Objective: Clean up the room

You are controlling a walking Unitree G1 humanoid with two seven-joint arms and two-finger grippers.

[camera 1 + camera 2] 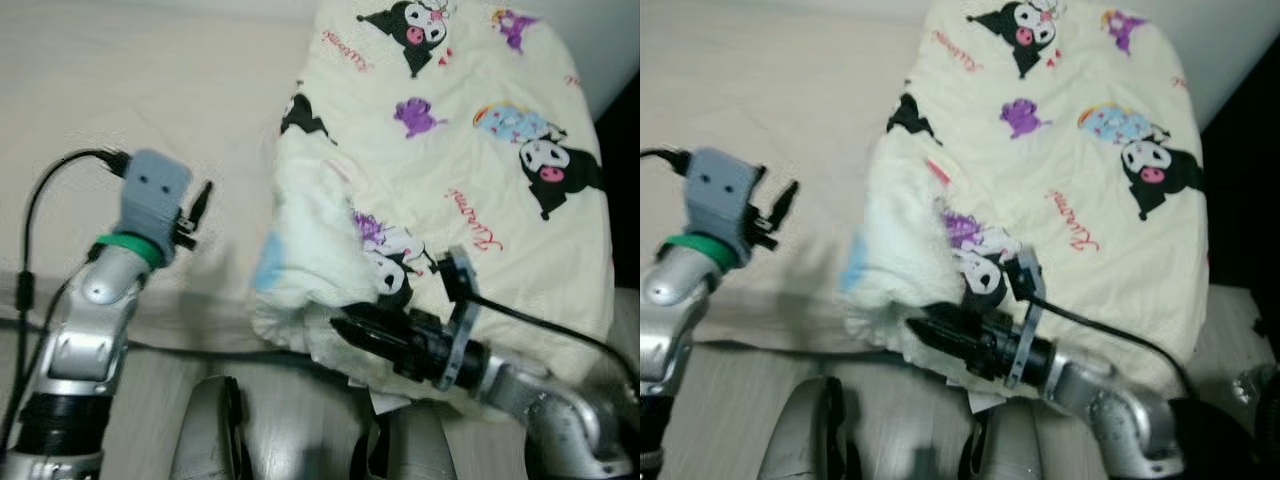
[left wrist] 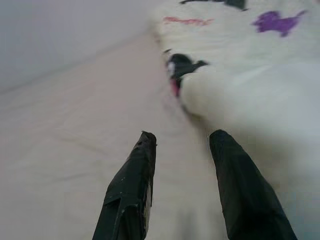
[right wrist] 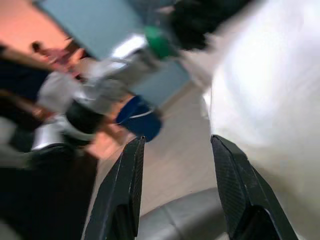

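On the bed (image 1: 120, 90) lies one cartoon-print blanket (image 1: 470, 150), right gripper (image 1: 340, 325) spread at its near edge, left gripper (image 2: 182, 142) spread beside it.

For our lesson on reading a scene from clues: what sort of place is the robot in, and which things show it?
Probably a bedroom. A cream cartoon-print quilt lies bunched on a beige bed sheet, and both grippers, left and right, work at the bed's edge.

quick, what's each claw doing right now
Left claw: open, holding nothing, above the bed sheet.
Right claw: open, holding nothing, at the near edge of the blanket.
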